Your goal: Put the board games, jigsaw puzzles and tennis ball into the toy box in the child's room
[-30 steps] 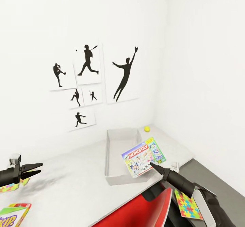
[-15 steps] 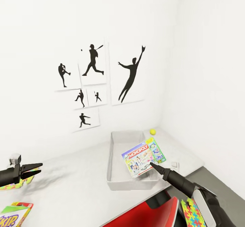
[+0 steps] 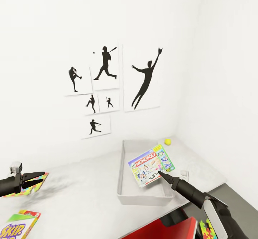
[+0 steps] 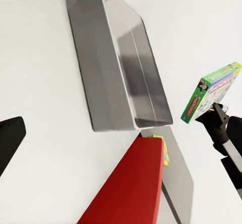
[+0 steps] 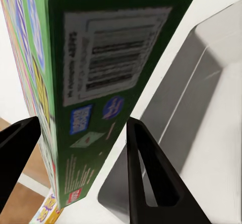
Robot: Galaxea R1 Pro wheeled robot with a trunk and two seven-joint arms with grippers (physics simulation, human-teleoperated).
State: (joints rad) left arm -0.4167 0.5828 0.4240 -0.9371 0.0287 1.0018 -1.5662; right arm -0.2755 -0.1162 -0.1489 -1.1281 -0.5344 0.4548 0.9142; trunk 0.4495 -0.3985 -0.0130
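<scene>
From my seat, the right gripper (image 3: 160, 175) sits low and right of centre in the head view, its fingers clamped on the lower edge of a Monopoly board game (image 3: 152, 165), which I hold tilted in the air over the near right part of the grey toy box (image 3: 123, 174). In the right wrist view the game's green side with its barcode (image 5: 111, 67) stands between the two dark fingers (image 5: 146, 173), the box below it. The tennis ball (image 3: 167, 141) lies on the white table (image 3: 82, 196) just past the box's far right corner. At the left edge, my left gripper (image 3: 34, 178) hangs with fingers apart above a jigsaw puzzle (image 3: 39, 180); another board game (image 3: 19, 225) lies in the lower left corner. A red chair (image 3: 172, 228) shows at the bottom edge, a second puzzle (image 3: 207, 228) beside it.
</scene>
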